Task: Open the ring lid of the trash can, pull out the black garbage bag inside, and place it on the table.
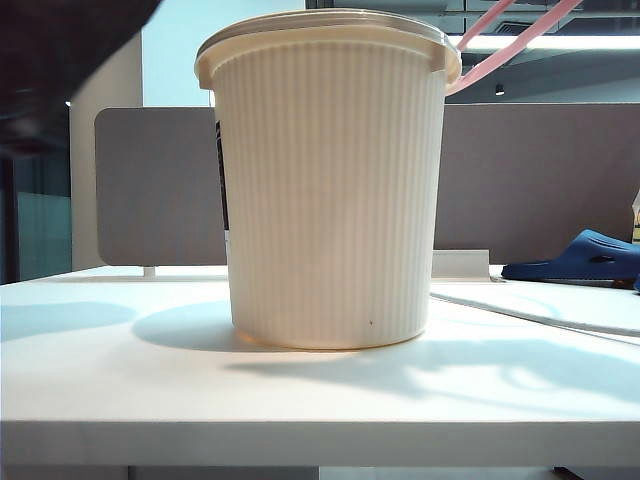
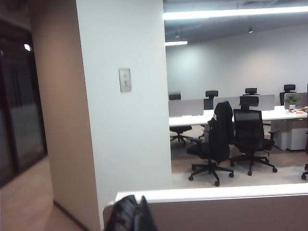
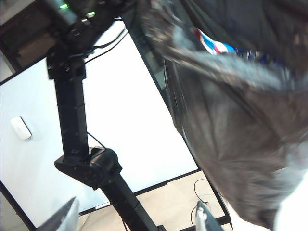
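Observation:
The cream ribbed trash can (image 1: 330,190) stands upright in the middle of the white table (image 1: 300,390). Its pink ring lid (image 1: 500,45) is swung up behind the rim at the right. My left gripper (image 2: 137,216) is shut on a crinkled fold of the black garbage bag (image 2: 124,215), high up and facing the office. In the right wrist view the black garbage bag (image 3: 240,125) hangs bulky and blurred in the air, clear of the can, beside the left arm (image 3: 72,110). My right gripper (image 3: 134,219) is open and empty.
A grey-brown partition panel (image 1: 160,185) runs behind the table. A blue slipper (image 1: 585,255) lies at the far right. A dark blurred shape (image 1: 70,45) fills the exterior view's upper left corner. A small white object (image 3: 20,127) lies on the tabletop.

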Robot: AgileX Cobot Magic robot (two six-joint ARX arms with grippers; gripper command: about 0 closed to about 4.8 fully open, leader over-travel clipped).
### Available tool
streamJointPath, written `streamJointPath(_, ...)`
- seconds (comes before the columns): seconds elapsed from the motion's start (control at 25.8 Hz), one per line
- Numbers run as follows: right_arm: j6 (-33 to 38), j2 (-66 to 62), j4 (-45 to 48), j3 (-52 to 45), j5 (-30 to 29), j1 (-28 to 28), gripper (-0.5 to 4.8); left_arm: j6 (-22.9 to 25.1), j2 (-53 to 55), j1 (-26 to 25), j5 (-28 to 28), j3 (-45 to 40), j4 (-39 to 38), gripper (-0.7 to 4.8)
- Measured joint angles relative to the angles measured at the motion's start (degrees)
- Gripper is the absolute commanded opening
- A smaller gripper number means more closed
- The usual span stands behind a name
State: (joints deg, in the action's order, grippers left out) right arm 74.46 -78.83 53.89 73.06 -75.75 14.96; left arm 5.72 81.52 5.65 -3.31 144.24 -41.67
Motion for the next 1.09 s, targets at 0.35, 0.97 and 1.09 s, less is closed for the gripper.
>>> streamJointPath(0.35, 0.0, 2.0, 0.2, -0.8, -0.4, 0.0, 3.06, -11.1, 1.2, -11.7, 10.9, -5.6, 1.1, -0.06)
streamJointPath(0.97, -1.1, 9.0, 7.0, -20.4, 1.0, 0.1, 3.06, -14.6, 9.4, -11.6, 14.7, -7.8, 6.8, -0.06)
streamJointPath(1.09, -1.2, 9.6, 8.9, -23.7, 1.7, 0.1, 3.06, -14.6, 11.3, -11.6, 15.6, -7.8, 7.8, -0.06)
